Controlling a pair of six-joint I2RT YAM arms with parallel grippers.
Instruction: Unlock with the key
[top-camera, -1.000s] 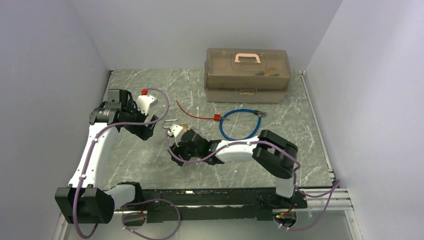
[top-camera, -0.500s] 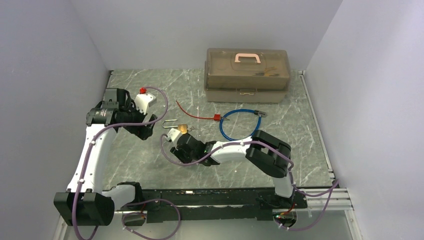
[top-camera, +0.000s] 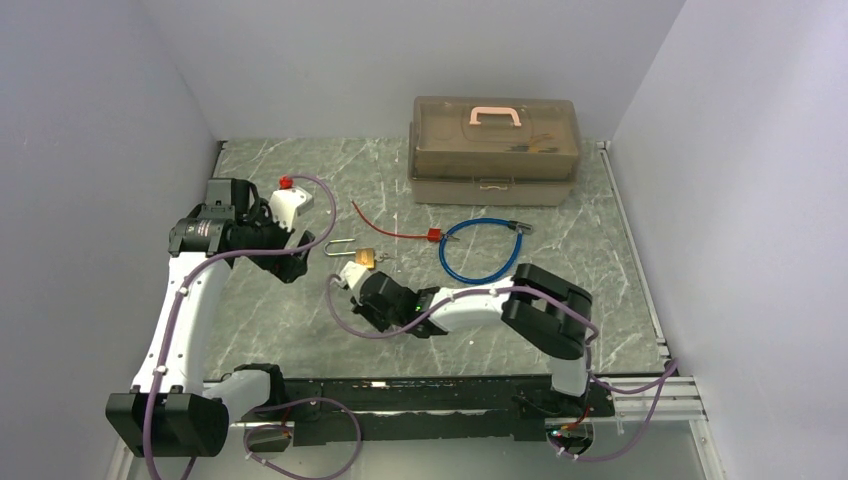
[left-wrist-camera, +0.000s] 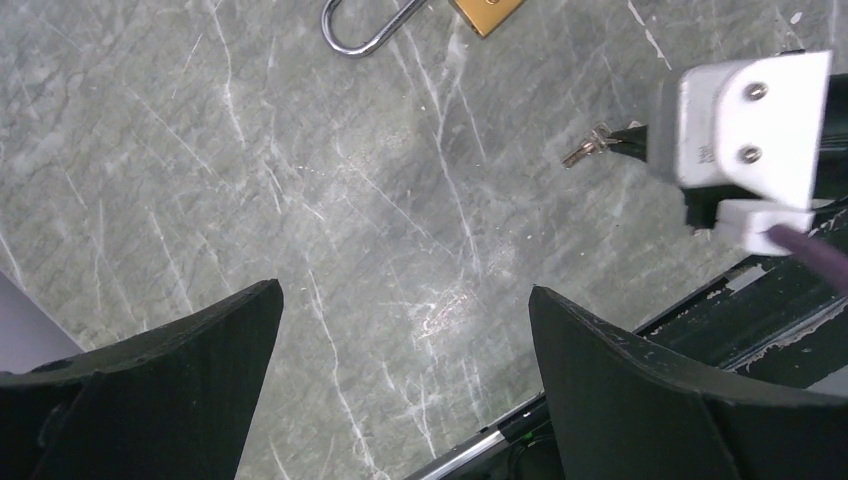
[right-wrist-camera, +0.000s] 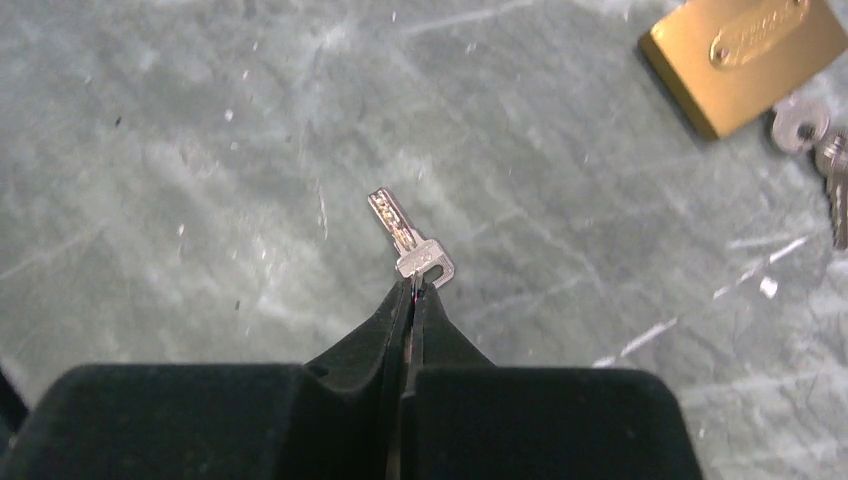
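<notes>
My right claw (right-wrist-camera: 412, 292) is pressed together on the key (right-wrist-camera: 410, 240), pinching its flat head at the very tips. The short silver blade, grooved along its face, juts out ahead of the claw and leans a little left. I can't tell whether it touches the marble table (right-wrist-camera: 180, 150). The brass padlock (right-wrist-camera: 745, 55) lies flat, ahead and well to the right, with spare keys (right-wrist-camera: 800, 128) just beside its near corner. My left claw (left-wrist-camera: 402, 292) is spread wide, holding nothing, and the padlock's steel shackle (left-wrist-camera: 365, 30) is ahead of it.
</notes>
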